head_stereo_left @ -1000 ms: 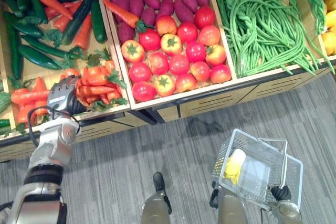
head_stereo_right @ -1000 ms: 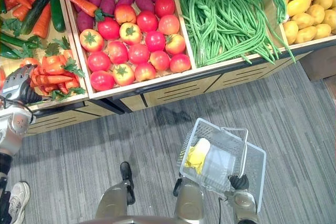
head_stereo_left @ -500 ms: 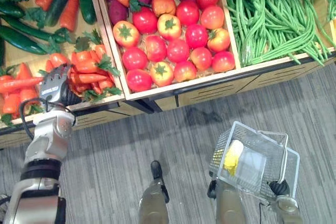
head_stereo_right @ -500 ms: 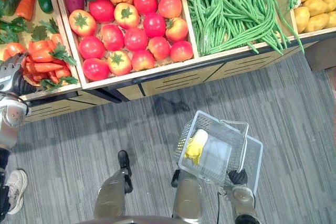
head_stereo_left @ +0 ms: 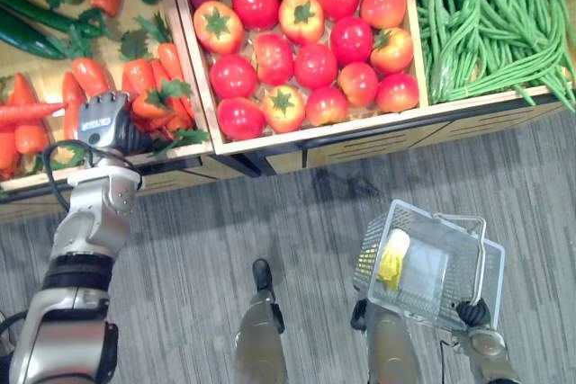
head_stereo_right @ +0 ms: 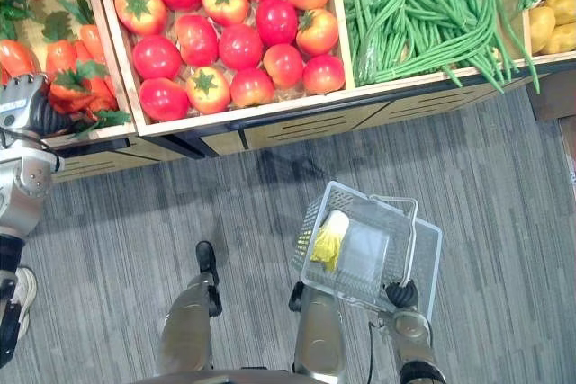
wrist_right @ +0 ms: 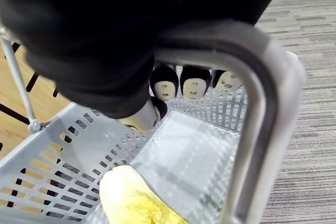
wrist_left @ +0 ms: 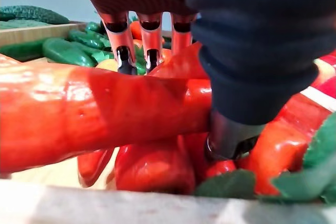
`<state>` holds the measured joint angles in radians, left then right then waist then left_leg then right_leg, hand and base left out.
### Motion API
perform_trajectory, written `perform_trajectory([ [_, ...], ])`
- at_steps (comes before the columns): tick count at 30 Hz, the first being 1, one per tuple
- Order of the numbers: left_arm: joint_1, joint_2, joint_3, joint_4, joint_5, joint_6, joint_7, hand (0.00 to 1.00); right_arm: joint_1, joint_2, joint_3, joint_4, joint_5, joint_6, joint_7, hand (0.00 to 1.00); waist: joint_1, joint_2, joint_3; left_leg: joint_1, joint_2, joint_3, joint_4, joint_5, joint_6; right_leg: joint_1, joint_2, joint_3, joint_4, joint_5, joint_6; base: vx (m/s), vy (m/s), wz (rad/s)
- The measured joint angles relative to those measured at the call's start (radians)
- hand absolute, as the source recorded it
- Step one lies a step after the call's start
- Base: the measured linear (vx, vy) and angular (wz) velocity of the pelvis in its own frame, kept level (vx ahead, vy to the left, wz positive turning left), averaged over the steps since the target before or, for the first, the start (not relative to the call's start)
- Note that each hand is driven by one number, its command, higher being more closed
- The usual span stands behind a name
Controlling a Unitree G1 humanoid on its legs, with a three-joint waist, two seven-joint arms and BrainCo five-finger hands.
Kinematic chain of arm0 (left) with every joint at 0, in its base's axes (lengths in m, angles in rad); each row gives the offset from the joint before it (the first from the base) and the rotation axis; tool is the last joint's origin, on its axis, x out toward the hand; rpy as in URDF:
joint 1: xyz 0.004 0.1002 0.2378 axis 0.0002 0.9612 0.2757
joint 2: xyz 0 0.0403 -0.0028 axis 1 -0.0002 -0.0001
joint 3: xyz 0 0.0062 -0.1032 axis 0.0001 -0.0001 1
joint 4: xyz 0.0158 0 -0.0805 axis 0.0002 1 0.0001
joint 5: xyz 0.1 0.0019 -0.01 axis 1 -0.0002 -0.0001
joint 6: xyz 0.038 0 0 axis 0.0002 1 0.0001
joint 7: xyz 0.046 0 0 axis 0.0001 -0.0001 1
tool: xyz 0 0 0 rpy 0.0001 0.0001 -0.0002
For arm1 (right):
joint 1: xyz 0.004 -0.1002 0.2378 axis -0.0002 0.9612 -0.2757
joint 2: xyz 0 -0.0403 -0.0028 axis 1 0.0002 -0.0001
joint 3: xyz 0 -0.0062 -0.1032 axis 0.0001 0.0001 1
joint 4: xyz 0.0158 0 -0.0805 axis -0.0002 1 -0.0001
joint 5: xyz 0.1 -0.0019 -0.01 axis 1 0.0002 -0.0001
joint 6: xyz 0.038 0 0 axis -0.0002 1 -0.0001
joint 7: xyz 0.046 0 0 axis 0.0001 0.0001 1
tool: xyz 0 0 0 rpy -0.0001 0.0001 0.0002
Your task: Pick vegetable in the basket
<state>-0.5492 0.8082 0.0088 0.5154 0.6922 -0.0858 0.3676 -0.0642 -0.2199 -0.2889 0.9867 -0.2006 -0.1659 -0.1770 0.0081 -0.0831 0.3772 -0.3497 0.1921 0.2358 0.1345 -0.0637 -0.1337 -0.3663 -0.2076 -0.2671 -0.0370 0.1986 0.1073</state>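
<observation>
My left hand [head_stereo_left: 102,121] reaches into the carrot bin [head_stereo_left: 148,87] at the shelf's front left. In the left wrist view its fingers [wrist_left: 122,43] reach down beyond a long orange carrot [wrist_left: 79,114] and the thumb [wrist_left: 231,129] stands at its right end, not pinching it. The carrot still lies among the others. My right hand [head_stereo_left: 472,314] is shut on the handle [wrist_right: 262,93] of a grey plastic basket [head_stereo_left: 367,256] held low over the floor at the right. Inside the basket lies a yellow and white item [head_stereo_left: 392,258].
Wooden bins run along the shelf: red tomatoes [head_stereo_left: 306,51] in the middle, green long beans [head_stereo_left: 490,33] to the right, dark cucumbers [head_stereo_left: 27,29] behind the carrots, yellow produce [head_stereo_right: 558,6] at the far right. Grey carpet lies between the shelf front [head_stereo_left: 315,146] and the basket.
The camera has tipped down, so the whole shelf sits higher in view. My left hand's fingers are still open, not closed on the carrot. The right hand still holds the basket.
</observation>
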Motion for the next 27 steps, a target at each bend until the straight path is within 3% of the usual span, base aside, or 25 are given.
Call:
perform_trajectory([
  [13,-0.003,-0.01,-0.054,-0.027,0.0,-0.004,-0.001,1.0,-0.002,0.001,0.031,0.006,-0.001,0.002,-0.007,1.0,0.002,-0.002,0.001,0.012,-0.004,-0.014,0.009,0.009,0.004,0.028,-0.006,-0.009,0.0,0.004,0.005,-0.01,0.007,0.04],
  [27,0.177,-0.062,-0.018,-0.312,-0.004,-0.086,0.001,1.0,0.021,0.004,0.023,0.012,-0.036,0.013,-0.001,1.0,0.023,-0.002,-0.012,0.119,-0.032,-0.028,-0.038,0.058,0.009,0.127,-0.027,-0.016,0.003,-0.031,0.017,-0.05,0.013,0.05],
])
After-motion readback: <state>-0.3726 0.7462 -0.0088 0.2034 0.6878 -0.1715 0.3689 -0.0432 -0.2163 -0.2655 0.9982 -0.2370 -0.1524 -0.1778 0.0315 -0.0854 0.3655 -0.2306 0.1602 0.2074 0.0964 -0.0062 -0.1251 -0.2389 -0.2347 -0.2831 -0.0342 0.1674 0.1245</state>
